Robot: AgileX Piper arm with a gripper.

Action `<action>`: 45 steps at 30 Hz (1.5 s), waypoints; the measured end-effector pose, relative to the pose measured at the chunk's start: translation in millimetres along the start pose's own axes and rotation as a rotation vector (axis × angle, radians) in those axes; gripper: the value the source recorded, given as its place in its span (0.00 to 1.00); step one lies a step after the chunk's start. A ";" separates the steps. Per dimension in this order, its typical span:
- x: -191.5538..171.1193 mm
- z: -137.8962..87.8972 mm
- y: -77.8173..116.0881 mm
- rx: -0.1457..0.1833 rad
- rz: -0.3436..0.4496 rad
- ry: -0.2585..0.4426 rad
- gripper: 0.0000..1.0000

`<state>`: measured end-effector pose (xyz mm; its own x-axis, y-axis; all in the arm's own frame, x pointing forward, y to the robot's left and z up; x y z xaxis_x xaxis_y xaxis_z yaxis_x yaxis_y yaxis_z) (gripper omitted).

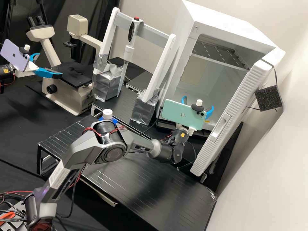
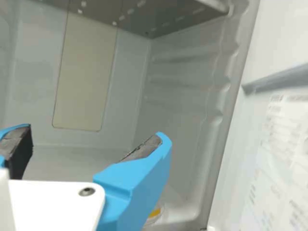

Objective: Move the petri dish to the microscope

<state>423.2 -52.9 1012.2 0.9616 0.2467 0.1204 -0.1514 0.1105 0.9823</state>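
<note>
My gripper (image 1: pixel 198 102) is at the open front of the white cabinet, its two blue fingers spread. In the wrist view the gripper (image 2: pixel 94 134) stands open, nothing between its fingers, facing the cabinet's inside. A clear round petri dish (image 2: pixel 155 213) with yellow in it lies on the cabinet floor, partly hidden behind one finger. Its yellow edge (image 1: pixel 207 121) peeks out beside the phone in the high view. The beige microscope (image 1: pixel 71 76), with a black stage, stands across the bench at the back left.
The cabinet's ribbed door (image 1: pixel 221 128) hangs open beside the gripper, and a perforated shelf (image 2: pixel 168 17) spans its upper inside. A white frame (image 1: pixel 162 67) with a pipette stands between cabinet and microscope. A white-capped bottle (image 1: pixel 107 114) is behind my arm. Another arm's gripper is by the microscope.
</note>
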 end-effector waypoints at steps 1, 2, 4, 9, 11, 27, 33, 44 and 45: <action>2.7 0.3 -0.9 -0.002 -0.003 -0.005 1.00; 4.6 1.1 -1.3 -0.003 -0.004 -0.008 1.00; 11.1 2.6 -3.1 -0.008 -0.007 -0.011 1.00; 22.6 9.0 -8.7 -0.013 -0.019 -0.036 1.00; 27.5 10.4 -11.4 -0.015 -0.026 -0.049 1.00; 45.7 26.7 -24.3 -0.004 -0.037 -0.123 1.00; 50.0 31.7 -28.2 0.000 -0.040 -0.142 1.00; 60.1 40.7 -44.9 0.021 -0.058 -0.173 1.00; 60.1 40.7 -44.8 0.027 -0.056 -0.174 1.00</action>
<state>497.1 -82.2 981.4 0.9938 0.0707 0.0862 -0.0926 0.0927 0.9914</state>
